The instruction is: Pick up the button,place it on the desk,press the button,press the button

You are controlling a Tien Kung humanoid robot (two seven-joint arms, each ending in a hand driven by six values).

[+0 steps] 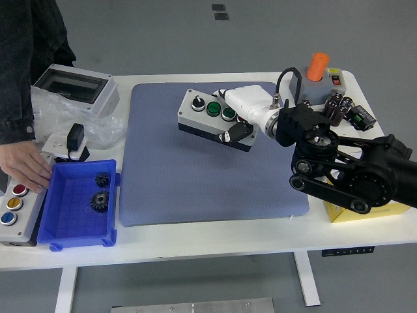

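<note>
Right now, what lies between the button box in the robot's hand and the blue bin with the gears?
In the head view, only bare blue-grey mat lies between the button box, held by the right hand, and the blue bin.

button box [207, 119]: grey top, black base, green buttons
mat [195, 176]: blue-grey, fine dotted weave
bin [71, 215]: blue
cylinder [317, 66]: orange

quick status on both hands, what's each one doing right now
Left hand: not in view.
Right hand: shut on the button box, gripping its right end and holding it over the blue mat.
</note>
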